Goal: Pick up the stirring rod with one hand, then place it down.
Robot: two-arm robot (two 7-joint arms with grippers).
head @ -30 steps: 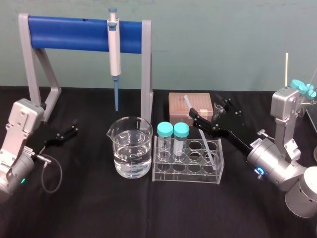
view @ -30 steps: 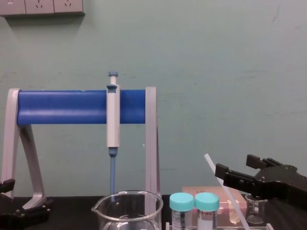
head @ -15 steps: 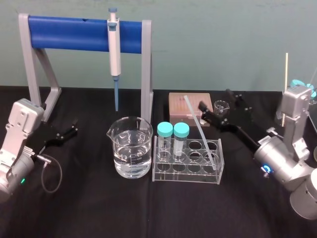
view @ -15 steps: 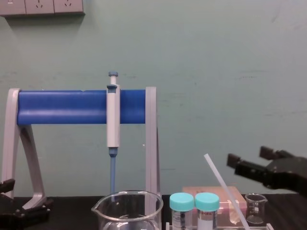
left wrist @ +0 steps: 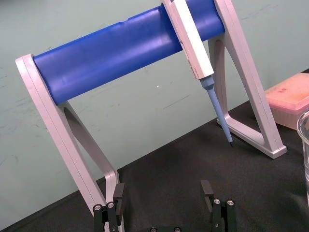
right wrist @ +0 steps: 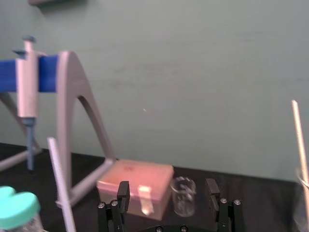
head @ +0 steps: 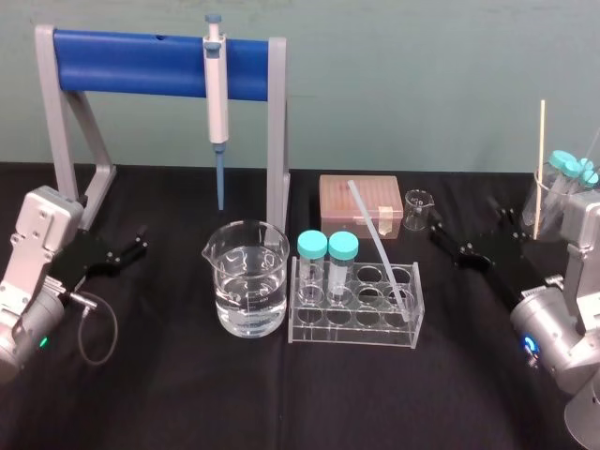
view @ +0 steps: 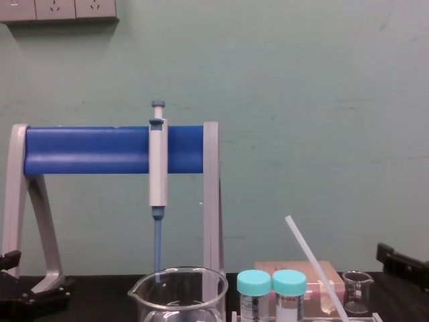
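**A:** Anything cut off or unclear?
**B:** The chest view crops the large beaker (view: 175, 290) just below its rim and the stirring rod (view: 308, 255) above its foot. The right gripper (right wrist: 167, 191) is a black sliver there at 4 o'clock. In the head view the rod's foot is in a right-end well of the clear rack (head: 354, 314). Which row, I cannot tell.

**A:** Containers?
**B:** Head view. The large beaker is part-filled with clear liquid, just beside the rack at its 9 o'clock. The rack holds two teal-capped tubes (head: 327, 247) at its left end and the rod, tilted toward 11 o'clock. The pink tip box (head: 361, 202) is at the rack's 12 o'clock, with a small beaker (head: 416, 208) at the box's 3 o'clock.

**A:** Grippers?
**B:** The right gripper is at the rack's 2 o'clock, fingers spread, holding nothing, apart from the rod. The left gripper (left wrist: 163, 191) is at the beaker's 9 o'clock, likewise spread and empty-handed.

**A:** Surroundings?
**B:** Black tabletop (head: 169, 394), teal wall (view: 301, 100), sockets (view: 60, 8) at the chest view's 11 o'clock. The pipette (head: 217, 94) hangs from the blue-barred stand (head: 131, 61).
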